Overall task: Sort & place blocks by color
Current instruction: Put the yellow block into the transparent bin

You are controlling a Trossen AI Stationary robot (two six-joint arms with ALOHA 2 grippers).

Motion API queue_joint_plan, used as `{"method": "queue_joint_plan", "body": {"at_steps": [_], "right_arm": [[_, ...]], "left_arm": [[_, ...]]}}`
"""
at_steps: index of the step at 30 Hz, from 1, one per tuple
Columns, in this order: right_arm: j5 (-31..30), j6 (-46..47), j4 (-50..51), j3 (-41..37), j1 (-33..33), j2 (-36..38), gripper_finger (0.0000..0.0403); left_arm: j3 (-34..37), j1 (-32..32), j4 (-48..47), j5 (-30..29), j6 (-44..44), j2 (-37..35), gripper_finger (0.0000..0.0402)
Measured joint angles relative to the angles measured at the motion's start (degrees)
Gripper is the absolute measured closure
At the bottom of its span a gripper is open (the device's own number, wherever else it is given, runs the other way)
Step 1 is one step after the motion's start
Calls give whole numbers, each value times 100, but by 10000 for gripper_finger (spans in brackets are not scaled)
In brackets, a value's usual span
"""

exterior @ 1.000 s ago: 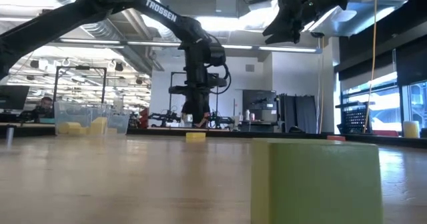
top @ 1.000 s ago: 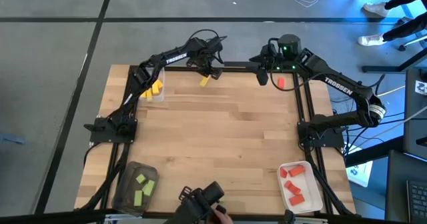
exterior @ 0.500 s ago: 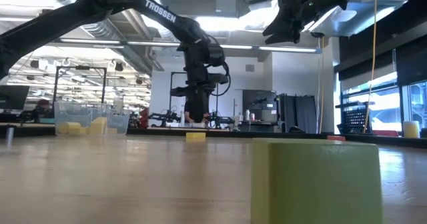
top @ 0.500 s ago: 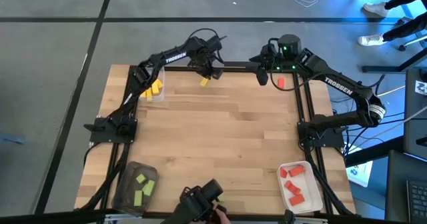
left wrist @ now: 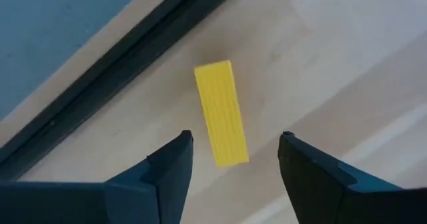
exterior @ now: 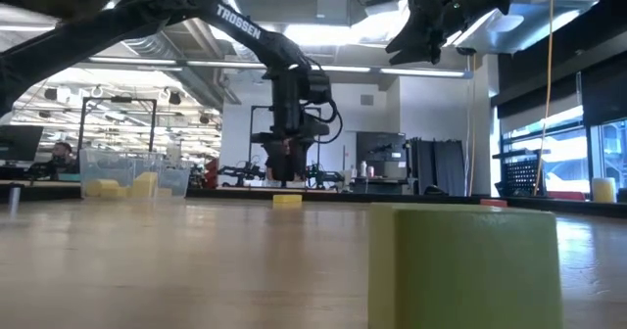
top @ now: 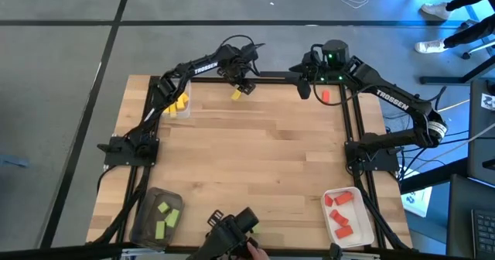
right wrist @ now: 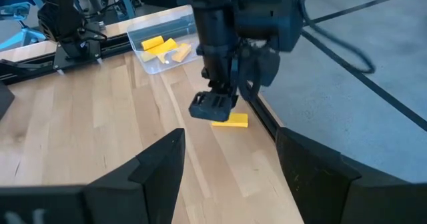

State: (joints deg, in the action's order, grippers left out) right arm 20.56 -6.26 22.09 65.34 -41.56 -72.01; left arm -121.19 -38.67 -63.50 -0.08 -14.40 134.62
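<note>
My left wrist view showed my left gripper (left wrist: pixel 233 159) released, straddling the yellow block (left wrist: pixel 221 113) lying flat just below, untouched.

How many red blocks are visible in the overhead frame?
5: four in the white tray at the near right corner, one loose red block near the right gripper at the far edge. Overlaps may hide more.

A big green block (exterior: pixel 465 265) sits blurry and cut off by the low view's edge — the red block (exterior: pixel 493 204) is too small to make out.
</note>
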Motion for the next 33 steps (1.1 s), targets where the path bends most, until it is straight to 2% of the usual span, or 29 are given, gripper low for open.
{"method": "queue_joint_plan", "body": {"at_steps": [4, 9, 14, 23, 33], "right_arm": [[1, 3, 0, 0, 0, 0, 166], [2, -1, 0, 0, 2, 0, 166], [0, -1, 0, 0, 1, 0, 166], [2, -5, 0, 0, 1, 0, 166], [2, 2, -1, 0, 2, 0, 166]], "left_arm": [[15, -36, 2, 114, 106, 211, 195], [16, -88, 104, 607, -21, 351, 194], [9, -190, 125, 225, -30, 386, 196], [0, -371, 59, 1069, -148, 618, 194], [7, -277, 294, 1013, 134, 635, 194]]}}
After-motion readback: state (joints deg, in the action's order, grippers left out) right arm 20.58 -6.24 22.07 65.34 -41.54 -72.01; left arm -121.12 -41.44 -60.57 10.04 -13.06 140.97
